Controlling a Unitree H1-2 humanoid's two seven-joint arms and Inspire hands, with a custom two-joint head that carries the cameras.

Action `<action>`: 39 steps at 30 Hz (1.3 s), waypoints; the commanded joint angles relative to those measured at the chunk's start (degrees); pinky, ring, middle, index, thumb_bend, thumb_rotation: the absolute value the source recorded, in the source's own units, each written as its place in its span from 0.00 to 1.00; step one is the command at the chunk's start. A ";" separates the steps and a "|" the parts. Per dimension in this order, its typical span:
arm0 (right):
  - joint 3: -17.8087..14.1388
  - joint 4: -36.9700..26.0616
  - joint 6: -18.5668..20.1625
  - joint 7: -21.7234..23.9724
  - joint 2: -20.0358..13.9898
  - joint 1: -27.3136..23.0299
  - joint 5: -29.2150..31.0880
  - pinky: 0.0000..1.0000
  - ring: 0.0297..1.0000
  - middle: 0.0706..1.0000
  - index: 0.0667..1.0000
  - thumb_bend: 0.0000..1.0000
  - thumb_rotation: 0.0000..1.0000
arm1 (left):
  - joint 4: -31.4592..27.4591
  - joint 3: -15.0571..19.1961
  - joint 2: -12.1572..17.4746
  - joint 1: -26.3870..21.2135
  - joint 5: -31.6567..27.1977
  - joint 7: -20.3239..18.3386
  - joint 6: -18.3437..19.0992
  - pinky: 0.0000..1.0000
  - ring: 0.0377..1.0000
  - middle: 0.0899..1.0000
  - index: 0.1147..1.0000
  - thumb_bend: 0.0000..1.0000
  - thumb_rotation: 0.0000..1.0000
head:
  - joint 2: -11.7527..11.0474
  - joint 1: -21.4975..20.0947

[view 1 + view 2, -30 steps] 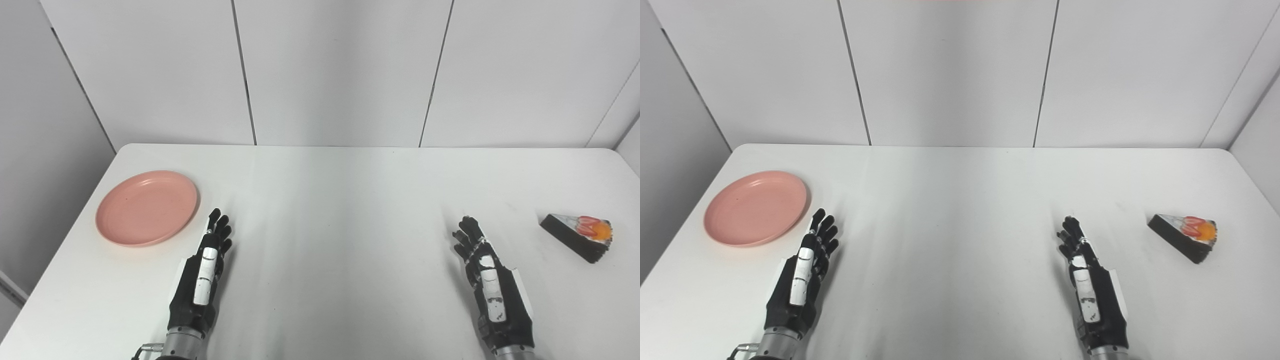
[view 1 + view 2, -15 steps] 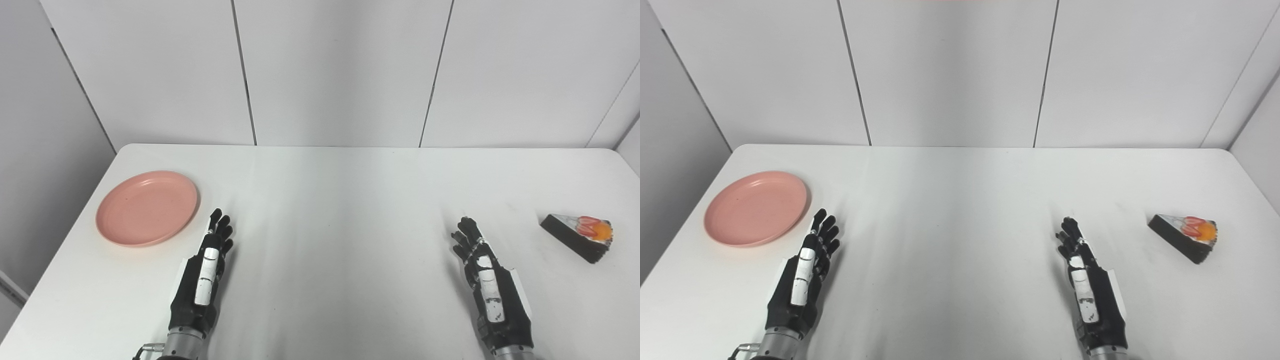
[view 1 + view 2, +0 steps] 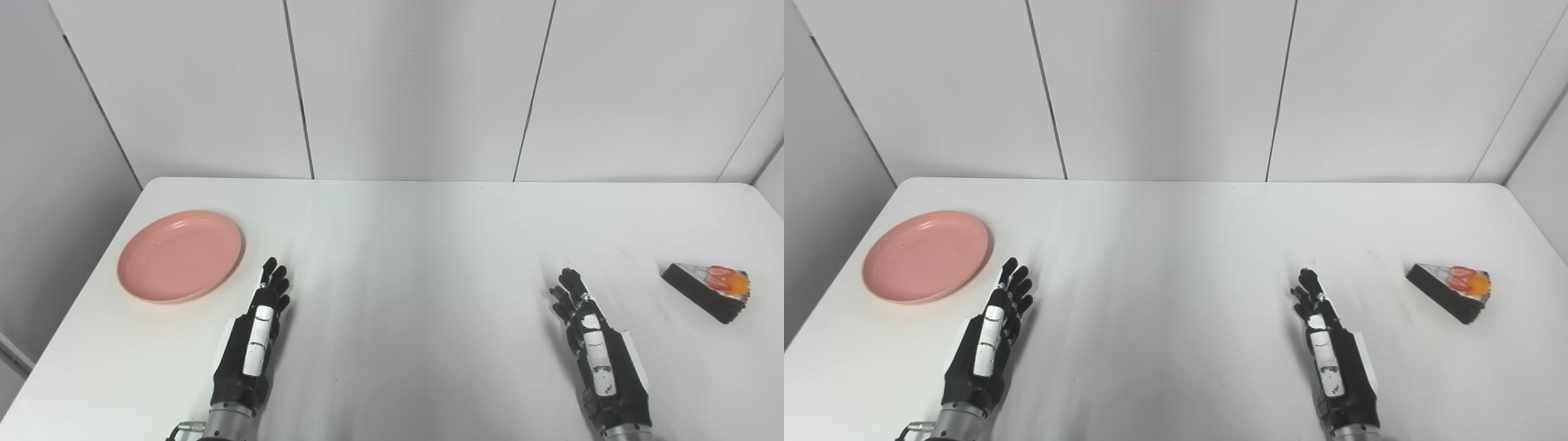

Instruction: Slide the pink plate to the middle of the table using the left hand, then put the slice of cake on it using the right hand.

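The left hand [image 3: 251, 343] rests low over the near left part of the table [image 3: 416, 245], fingers stretched forward and slightly apart, holding nothing. Its fingertips point toward the far side and lie near, but clear of, the near right rim of the pink plate [image 3: 180, 255]. The right hand [image 3: 597, 358] sits in a matching pose on the near right side, fingers extended and spread a little, also empty.

Further out, the pink plate lies flat near the table's left edge, well away from the middle. The slice of cake [image 3: 708, 287], dark with a red and orange topping, lies near the right edge, apart from the right hand and beyond its fingertips to the right.

Judging from this layout, neither step is done: the plate is not yet slid to the centre, and the cake is untouched. The left hand's contact with the plate is still to come.
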 commanded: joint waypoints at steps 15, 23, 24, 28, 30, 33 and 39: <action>-2.93 15.65 -12.27 4.92 -3.94 -2.21 3.58 0.94 0.92 0.94 0.92 0.90 0.95 | 8.47 -1.91 -3.37 -2.01 5.44 1.62 -10.32 1.00 0.99 1.00 1.00 0.76 0.98 | -7.99 7.49; -3.50 19.83 -15.20 6.54 -4.89 -2.99 5.03 0.93 0.91 0.94 0.92 0.91 0.95 | 10.96 -2.54 -3.90 -2.31 7.53 2.25 -12.97 1.00 0.99 1.00 1.00 0.72 1.00 | -9.73 9.69; -3.59 20.33 -15.59 6.73 -4.93 -3.07 5.26 0.93 0.92 0.94 0.92 0.91 0.95 | 11.18 -2.65 -3.88 -2.33 7.61 2.28 -13.19 1.00 0.99 1.00 1.00 0.72 1.00 | -10.10 9.94; -3.51 21.92 -17.02 6.96 -4.94 -3.35 5.06 0.93 0.91 0.94 0.92 0.91 0.95 | 12.22 -2.86 -3.53 -2.47 8.23 2.64 -14.41 1.00 0.99 1.00 1.00 0.69 1.00 | -10.88 9.97; -3.36 22.27 -17.40 6.86 -4.77 -3.38 4.82 0.92 0.91 0.93 0.91 0.92 0.95 | 12.40 -2.76 -3.32 -2.45 7.97 2.60 -14.65 1.00 0.99 1.00 1.00 0.69 1.00 | -11.13 9.80; -3.11 22.28 -17.68 6.76 -4.45 -3.05 4.66 0.92 0.90 0.93 0.91 0.92 0.94 | 11.76 -1.71 -3.64 -2.38 5.79 2.70 -14.66 1.00 0.99 1.00 1.00 0.70 1.00 | -11.35 9.20; -2.83 20.60 -16.88 6.90 -3.97 -1.89 5.06 0.90 0.89 0.91 0.90 0.92 0.93 | 4.83 1.75 -4.12 -3.56 0.81 3.58 -10.41 1.00 0.99 0.99 1.00 0.76 0.98 | -11.11 8.85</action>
